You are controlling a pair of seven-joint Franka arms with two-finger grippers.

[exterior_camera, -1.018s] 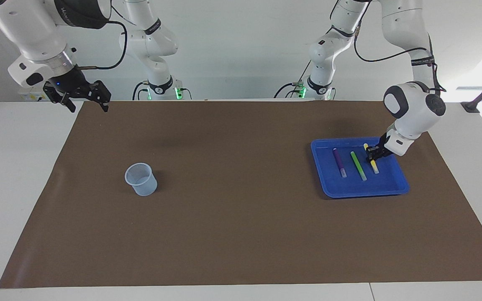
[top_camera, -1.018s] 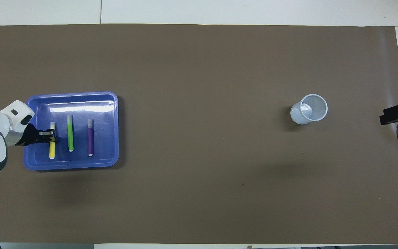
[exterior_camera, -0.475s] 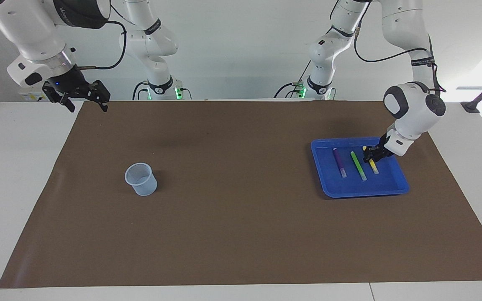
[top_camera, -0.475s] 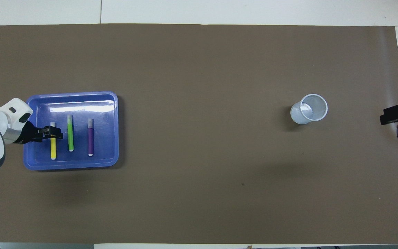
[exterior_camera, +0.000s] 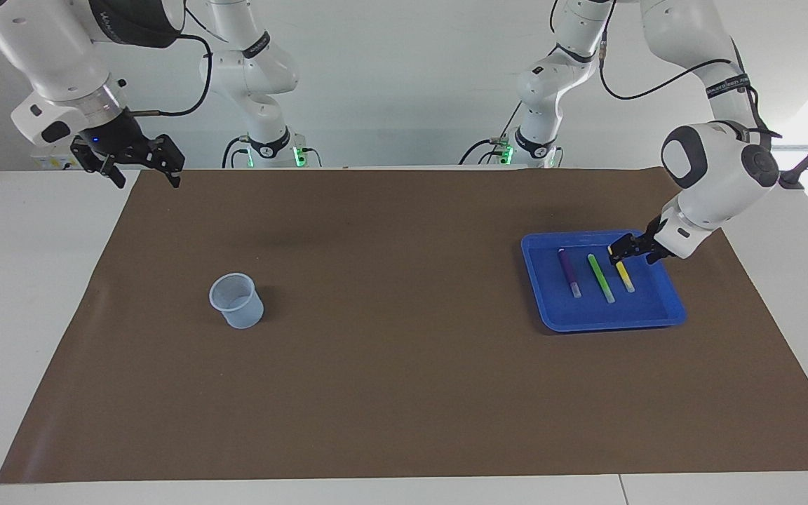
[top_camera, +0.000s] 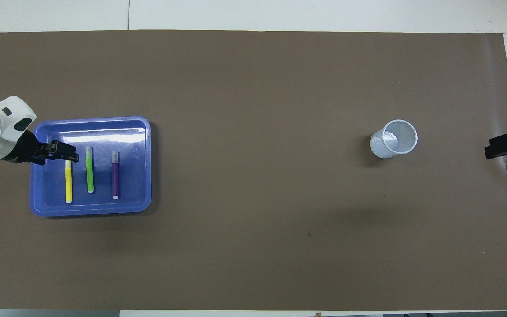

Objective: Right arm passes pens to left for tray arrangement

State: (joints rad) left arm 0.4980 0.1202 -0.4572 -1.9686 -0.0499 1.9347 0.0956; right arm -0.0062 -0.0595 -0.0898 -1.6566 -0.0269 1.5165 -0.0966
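Observation:
The blue tray (exterior_camera: 607,320) lies on the brown mat toward the left arm's end, also in the overhead view (top_camera: 90,209). The purple pen (exterior_camera: 569,272), the green pen (exterior_camera: 600,278) and the yellow pen (exterior_camera: 625,276) lie in it side by side; they also show in the overhead view: yellow pen, green pen (top_camera: 89,171), purple pen. My left gripper (exterior_camera: 629,254) hangs open and empty just over the yellow pen's end, clear of it, also in the overhead view (top_camera: 66,153). My right gripper (exterior_camera: 146,175) waits open and empty, raised over the mat's corner at its own end.
A small translucent bluish cup (exterior_camera: 236,300) stands upright on the mat toward the right arm's end, also in the overhead view (top_camera: 393,138). The lower parts of my own two white arms, with green lights, stand at the robots' edge of the table.
My left gripper was closed around the yellow pen low in the tray; it has let go and risen, and the pen stays lying in the tray. The right arm has barely moved.

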